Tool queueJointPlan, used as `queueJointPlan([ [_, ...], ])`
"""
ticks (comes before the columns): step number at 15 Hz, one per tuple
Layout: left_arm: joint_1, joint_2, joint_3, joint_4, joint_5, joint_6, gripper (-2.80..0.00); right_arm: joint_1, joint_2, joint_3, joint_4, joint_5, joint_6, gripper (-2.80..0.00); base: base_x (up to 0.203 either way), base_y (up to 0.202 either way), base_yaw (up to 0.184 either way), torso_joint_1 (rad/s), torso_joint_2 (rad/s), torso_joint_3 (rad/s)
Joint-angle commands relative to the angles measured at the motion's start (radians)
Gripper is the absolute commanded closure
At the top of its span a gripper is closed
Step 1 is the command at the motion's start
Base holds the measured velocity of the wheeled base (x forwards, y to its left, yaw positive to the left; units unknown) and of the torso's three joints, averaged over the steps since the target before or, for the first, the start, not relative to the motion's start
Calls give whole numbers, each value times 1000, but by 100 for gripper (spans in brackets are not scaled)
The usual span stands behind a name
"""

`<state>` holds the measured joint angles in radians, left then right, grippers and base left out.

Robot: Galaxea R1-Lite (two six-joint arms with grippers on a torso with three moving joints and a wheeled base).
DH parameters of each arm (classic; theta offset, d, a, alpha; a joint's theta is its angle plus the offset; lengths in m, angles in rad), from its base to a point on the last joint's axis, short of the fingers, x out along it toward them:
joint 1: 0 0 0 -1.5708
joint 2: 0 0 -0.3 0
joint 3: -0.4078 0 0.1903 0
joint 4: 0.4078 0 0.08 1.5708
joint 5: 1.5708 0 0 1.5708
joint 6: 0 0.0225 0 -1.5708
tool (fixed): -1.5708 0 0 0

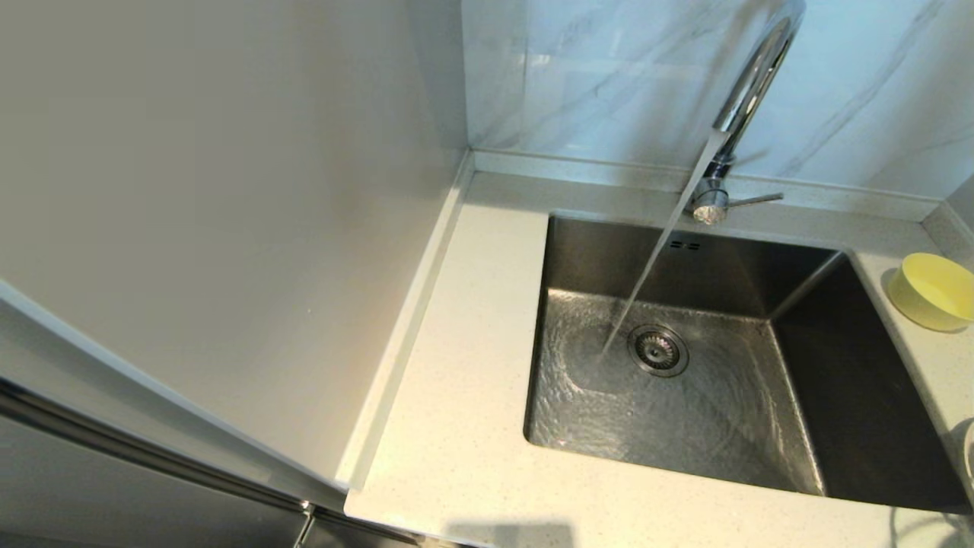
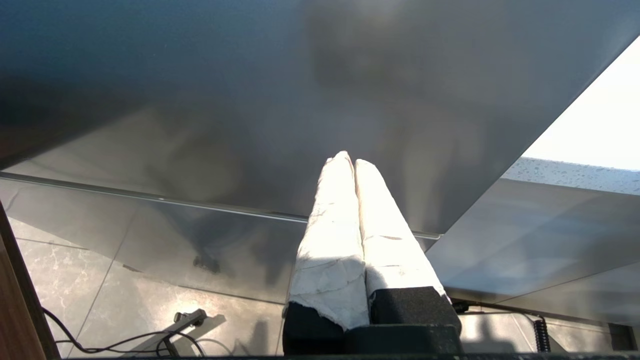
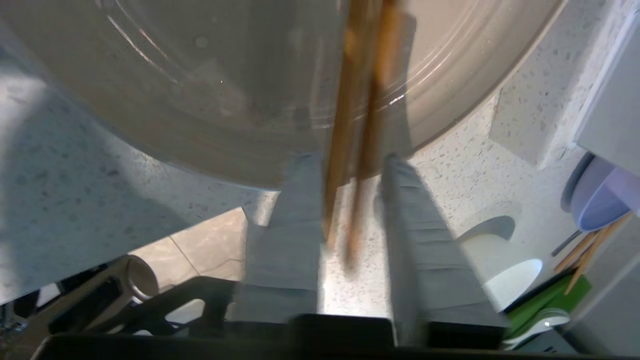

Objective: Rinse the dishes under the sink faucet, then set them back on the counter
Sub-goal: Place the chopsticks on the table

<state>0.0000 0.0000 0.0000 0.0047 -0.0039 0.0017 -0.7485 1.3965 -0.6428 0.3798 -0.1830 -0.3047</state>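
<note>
Water is seen running from the faucet (image 1: pixel 749 84) into the sink (image 1: pixel 685 380), striking the basin floor just beside the drain strainer (image 1: pixel 658 350). In the head view the pale-yellow bowl (image 1: pixel 932 291) is found on the table (image 1: pixel 456 396) at about 3 o'clock from the sink, near the frame's edge; neither arm is seen there.

In the right wrist view, the right claw (image 3: pixel 345 180) is held with its fingers spread apart, and the chopsticks (image 3: pixel 357 125) are seen lying between them, their long axis running straight ahead from the claw, toward 12 o'clock along the fingers. Their far part is laid over the plate (image 3: pixel 200 90), which rests on the speckled table directly ahead of the fingertips. Whether either finger touches the sticks cannot be told. The right arm is judged the nearer one; the coming move is thought to turn on closing across the sticks' narrow width.

The left claw (image 2: pixel 350 162) is shown pressed closed and empty, parked beside a grey cabinet panel (image 2: pixel 250 100), well apart from the dishes.
</note>
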Motion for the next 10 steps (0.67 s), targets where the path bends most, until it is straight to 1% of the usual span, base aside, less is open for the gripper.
queueJointPlan([
  [1,0,0,0,0,-1,0,0,0,4,0,-5,-1,-1,-280,0,0,0,0,0,0],
  [10,0,0,0,0,-1,0,0,-1,-19,-14,-11,11,-1,-280,0,0,0,0,0,0],
])
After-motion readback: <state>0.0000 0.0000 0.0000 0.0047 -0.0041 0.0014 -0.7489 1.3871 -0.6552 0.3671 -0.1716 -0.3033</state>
